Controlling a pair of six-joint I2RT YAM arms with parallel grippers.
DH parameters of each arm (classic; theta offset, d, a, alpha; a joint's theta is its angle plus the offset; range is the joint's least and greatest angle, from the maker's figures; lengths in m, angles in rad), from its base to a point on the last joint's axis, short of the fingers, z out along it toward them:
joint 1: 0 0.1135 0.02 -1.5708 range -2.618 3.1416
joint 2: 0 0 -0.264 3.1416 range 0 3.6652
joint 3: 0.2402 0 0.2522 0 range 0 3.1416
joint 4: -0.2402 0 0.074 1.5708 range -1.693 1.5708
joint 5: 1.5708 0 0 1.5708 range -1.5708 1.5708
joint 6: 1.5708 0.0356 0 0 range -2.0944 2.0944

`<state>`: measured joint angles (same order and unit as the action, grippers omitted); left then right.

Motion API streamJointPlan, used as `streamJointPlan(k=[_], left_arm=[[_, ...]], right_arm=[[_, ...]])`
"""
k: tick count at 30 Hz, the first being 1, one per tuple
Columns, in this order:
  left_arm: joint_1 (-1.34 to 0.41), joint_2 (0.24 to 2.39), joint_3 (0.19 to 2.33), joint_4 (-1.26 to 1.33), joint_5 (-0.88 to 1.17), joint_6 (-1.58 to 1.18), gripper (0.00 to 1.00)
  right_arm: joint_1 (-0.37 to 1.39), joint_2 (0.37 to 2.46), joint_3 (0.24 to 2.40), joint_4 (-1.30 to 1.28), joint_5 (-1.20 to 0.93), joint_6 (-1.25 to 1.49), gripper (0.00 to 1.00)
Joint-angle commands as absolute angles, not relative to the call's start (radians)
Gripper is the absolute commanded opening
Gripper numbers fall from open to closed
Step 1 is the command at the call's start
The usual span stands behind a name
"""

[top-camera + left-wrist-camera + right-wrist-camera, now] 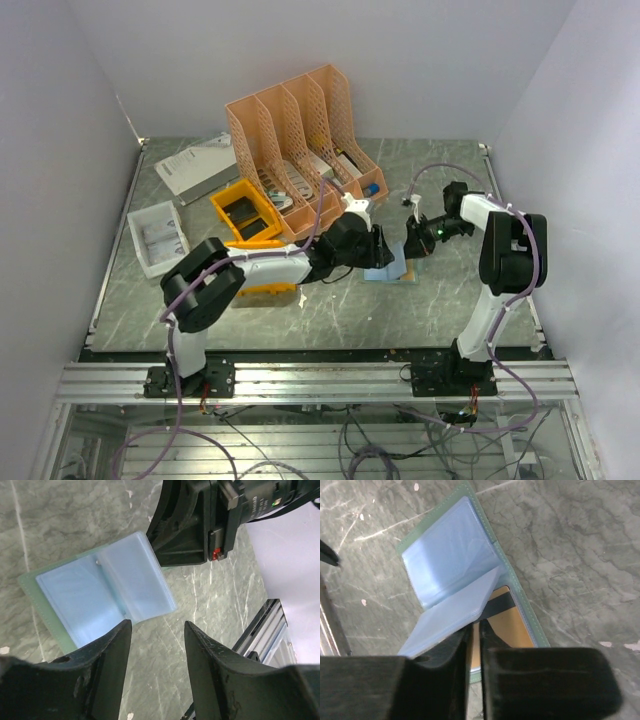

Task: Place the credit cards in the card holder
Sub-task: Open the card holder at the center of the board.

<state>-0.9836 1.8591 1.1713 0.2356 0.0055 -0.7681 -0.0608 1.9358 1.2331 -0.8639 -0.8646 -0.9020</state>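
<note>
Right wrist view: one card holder (450, 560) lies open mid-frame, one tan card (507, 625) tucked lower right. At its raised leaf (450, 620) the right pincer (475, 630) sits nearly closed, grip unclear; the left pincer (157, 630) gapes empty.

On the table (470, 300), right of the middle, a card holder (80, 590), lying open. Inside it, at its right half, a card (512, 627), partly under a raised leaf (452, 615). Over the far left part of the card holder, the left gripper (157, 625); at its right side, against the leaf, the right gripper (475, 625). Behind, at the far middle, a file rack (300, 140). Left of the file rack, a bin (245, 215); further left, a tray (157, 238); behind the tray, a booklet (195, 165).
</note>
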Motion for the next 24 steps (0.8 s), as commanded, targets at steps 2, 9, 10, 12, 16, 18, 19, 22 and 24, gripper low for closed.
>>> streamJointPlan(k=[2,9,10,12,16,18,19,22,24], left_arm=[[-1.003,1.968,1.249,0.283,0.052,-0.801,0.6],[-1.009,2.047,1.313,0.258,0.047,-0.795,0.71],[-1.008,2.055,1.32,0.258,0.046,-0.796,0.72],[-1.008,2.065,1.325,0.267,0.043,-0.801,0.74],[-1.008,2.084,1.339,0.263,0.036,-0.81,0.76],[-1.008,2.099,1.358,0.241,0.036,-0.809,0.75],[-1.008,2.105,1.362,0.234,0.037,-0.809,0.74],[-1.006,2.109,1.353,0.244,0.039,-0.816,0.7],[-1.003,2.104,1.339,0.262,0.046,-0.822,0.66]], right_arm=[[-0.057,1.974,1.264,-0.915,-0.931,-0.929,0.03],[-0.038,1.99,1.267,-0.919,-0.926,-0.931,0.0],[-0.038,1.991,1.268,-0.919,-0.925,-0.931,0.0],[-0.037,1.991,1.269,-0.919,-0.924,-0.933,0.0],[-0.037,1.991,1.269,-0.922,-0.925,-0.935,0.0],[-0.037,1.991,1.269,-0.923,-0.925,-0.934,0.0],[-0.038,1.992,1.269,-0.922,-0.924,-0.934,0.0],[-0.038,1.991,1.269,-0.922,-0.922,-0.933,0.0],[-0.038,1.993,1.269,-0.92,-0.92,-0.933,0.0]])
